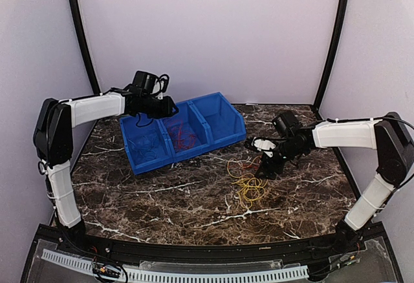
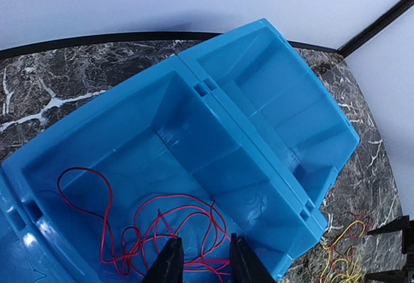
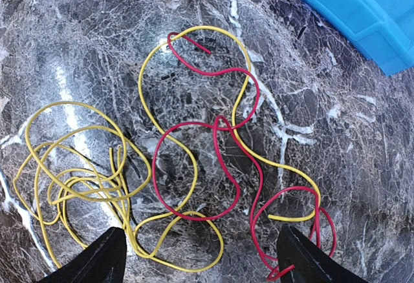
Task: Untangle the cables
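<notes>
Red cables (image 2: 162, 221) lie in loose loops on the floor of the middle compartment of a blue bin (image 2: 220, 108). My left gripper (image 2: 206, 260) hovers just above them, jaws a little apart, with nothing between them. In the top view it hangs over that bin (image 1: 223, 142). On the marble table, yellow cables (image 3: 77, 167) and a red cable (image 3: 223, 157) lie crossed over each other. My right gripper (image 3: 200, 260) is low above them, wide open, one finger on either side of the tangle. Thin dark cables (image 1: 143, 146) show faintly in the left compartment.
The three-compartment bin stands at the table's back left, and its right compartment (image 2: 284, 102) holds nothing. The loose tangle (image 1: 249, 183) lies right of centre, in front of the bin. White walls and black corner posts (image 1: 333, 37) close off the back.
</notes>
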You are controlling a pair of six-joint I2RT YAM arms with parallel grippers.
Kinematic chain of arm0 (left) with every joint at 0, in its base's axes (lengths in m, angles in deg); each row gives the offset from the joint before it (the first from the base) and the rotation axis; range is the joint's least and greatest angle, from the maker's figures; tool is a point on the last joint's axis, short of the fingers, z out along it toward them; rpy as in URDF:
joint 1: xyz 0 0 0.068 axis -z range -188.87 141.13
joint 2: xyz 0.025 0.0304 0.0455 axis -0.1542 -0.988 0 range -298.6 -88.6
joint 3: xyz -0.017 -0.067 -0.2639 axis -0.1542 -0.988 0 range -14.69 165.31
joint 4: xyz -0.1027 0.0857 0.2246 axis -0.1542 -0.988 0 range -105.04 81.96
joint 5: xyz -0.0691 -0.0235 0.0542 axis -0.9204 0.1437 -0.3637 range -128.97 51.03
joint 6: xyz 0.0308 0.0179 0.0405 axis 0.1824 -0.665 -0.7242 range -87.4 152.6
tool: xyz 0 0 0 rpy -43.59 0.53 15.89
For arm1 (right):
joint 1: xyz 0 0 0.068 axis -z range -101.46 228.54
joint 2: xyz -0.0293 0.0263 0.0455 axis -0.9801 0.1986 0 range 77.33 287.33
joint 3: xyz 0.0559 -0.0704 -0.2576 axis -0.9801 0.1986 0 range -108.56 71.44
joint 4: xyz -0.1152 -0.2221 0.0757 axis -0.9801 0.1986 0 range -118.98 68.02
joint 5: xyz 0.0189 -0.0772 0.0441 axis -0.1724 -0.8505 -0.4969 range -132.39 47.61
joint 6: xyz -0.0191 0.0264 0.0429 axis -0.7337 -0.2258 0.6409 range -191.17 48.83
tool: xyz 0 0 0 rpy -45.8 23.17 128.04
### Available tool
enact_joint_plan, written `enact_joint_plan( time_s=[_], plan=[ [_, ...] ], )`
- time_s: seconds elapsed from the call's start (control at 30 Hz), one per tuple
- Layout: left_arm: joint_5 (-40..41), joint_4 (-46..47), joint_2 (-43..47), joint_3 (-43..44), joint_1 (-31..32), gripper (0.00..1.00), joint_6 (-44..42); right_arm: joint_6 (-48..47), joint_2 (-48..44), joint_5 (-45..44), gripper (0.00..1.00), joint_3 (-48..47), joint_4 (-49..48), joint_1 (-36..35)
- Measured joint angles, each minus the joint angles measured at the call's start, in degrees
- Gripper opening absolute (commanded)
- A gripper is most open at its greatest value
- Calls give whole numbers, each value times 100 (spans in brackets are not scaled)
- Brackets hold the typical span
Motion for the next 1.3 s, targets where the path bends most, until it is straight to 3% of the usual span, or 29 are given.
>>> enact_joint_plan(
  time_s=[0.23, 0.47, 0.67, 0.87, 1.03, 1.3],
  plan=[
    [503, -553, 2, 645, 0, 39, -240, -2, 0, -2, 82, 0, 4, 0],
    [673, -933, 376, 699, 0, 39, -581, 2, -90, -66, 83, -79, 136, 0],
    [166, -520, 1781, -319, 164, 39, -870, -4, -726, -238, 87, -490, 291, 7],
    [-245, 96, 2929, -1255, 1049, 40, -1187, -39, -962, -616, 89, -1054, 282, 166],
    [-378, 422, 2970, -1930, 1757, 40, -1217, 42, -817, -295, 88, -1252, 538, 509],
    [-485, 1084, 2612, -2638, 2192, 40, -1003, -157, -643, 944, 84, -1276, 1403, 625]
  ],
)
